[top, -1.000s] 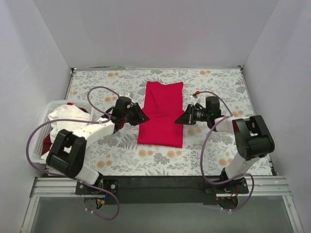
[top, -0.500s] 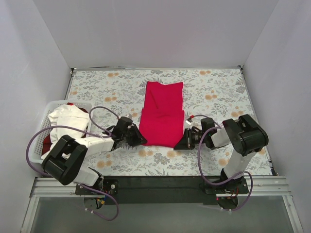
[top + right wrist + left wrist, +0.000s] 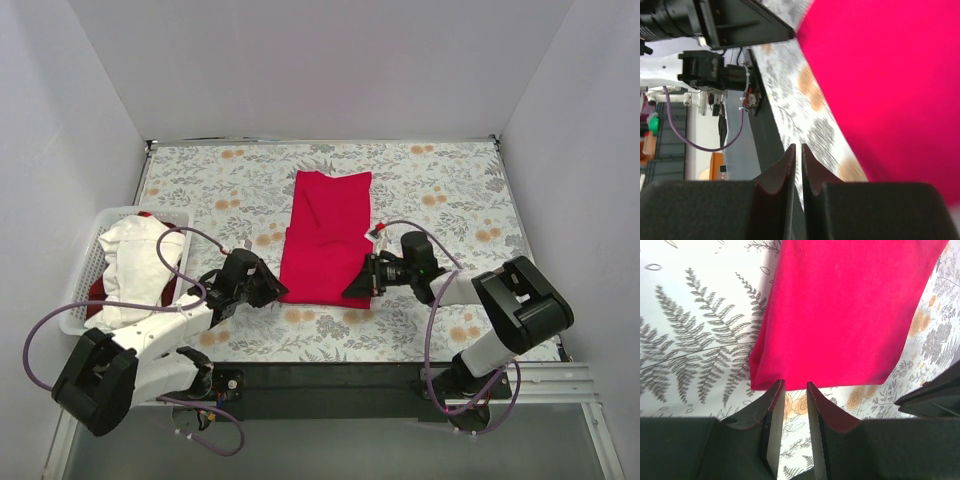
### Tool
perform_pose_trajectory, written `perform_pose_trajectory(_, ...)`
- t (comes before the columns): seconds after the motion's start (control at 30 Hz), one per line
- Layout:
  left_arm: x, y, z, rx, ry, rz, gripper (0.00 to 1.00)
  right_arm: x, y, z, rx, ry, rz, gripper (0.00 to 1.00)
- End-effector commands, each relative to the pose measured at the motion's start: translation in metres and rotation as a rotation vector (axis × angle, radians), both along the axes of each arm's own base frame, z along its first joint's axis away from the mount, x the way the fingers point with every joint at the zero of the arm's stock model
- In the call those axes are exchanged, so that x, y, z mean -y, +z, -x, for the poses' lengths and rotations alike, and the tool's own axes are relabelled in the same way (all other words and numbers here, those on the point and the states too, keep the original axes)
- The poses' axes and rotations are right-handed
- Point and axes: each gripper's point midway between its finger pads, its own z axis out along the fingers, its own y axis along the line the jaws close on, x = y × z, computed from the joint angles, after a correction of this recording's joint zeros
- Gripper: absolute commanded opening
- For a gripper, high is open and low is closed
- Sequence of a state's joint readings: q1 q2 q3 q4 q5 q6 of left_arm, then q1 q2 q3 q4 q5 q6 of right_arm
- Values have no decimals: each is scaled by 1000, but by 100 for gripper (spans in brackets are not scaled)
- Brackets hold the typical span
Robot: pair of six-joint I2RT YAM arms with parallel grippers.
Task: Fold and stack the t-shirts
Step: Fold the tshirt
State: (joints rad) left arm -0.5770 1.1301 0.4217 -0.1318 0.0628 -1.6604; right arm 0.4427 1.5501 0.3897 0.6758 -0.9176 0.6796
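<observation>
Nothing gripped at the left gripper (image 3: 794,385): jaws parted by a narrow slot, with only printed cloth showing through it. Just ahead of those tips, touching or nearly so, the near left corner of the red t-shirt (image 3: 850,310), lying flat as a long folded strip and running away from the jaws. Nothing gripped at the right gripper (image 3: 797,146) either: jaws all but closed, a hairline between them, low beside the shirt's near right corner (blurred there, so no telling about contact). Beyond both, spread over the worktop, the floral cloth (image 3: 450,180). Well off to the left of the left jaws, the white basket (image 3: 75,300), with the white t-shirt (image 3: 135,260) heaped in it and a glimpse of a second red t-shirt (image 3: 96,292) underneath.

Judging by this: sides already folded in, crosswise fold about to start. Calls for opening both jaws wider, sliding under the two near corners and pinching every layer. Then lifting together and carrying the hem away toward the collar end, kept level so as not to skew the strip.

Compared with a second ago: both arms drawn back from the shirt's mid-length flanks to its near corners. Near end of the shirt nudged slightly left, otherwise lying much as before.
</observation>
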Motion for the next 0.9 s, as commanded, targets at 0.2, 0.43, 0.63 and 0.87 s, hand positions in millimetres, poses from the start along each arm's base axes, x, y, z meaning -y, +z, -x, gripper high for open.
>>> perform_pose_trajectory(0.2, -22, 21, -9, 77, 71, -82, 25, -86, 26, -14, 56, 82, -50, 15)
perform_pose_trajectory(0.43, -23, 14, -2, 46, 49, -97, 25, -93, -45, -2, -121, 73, -3, 11)
perform_pose_trajectory(0.63, -21, 11, 0, 27, 31, -102, 25, -78, -61, 12, -158, 54, 46, 10)
perform_pose_trajectory(0.87, -3, 13, -7, 5, -30, -72, 25, -85, -5, 2, -41, 64, -40, 10)
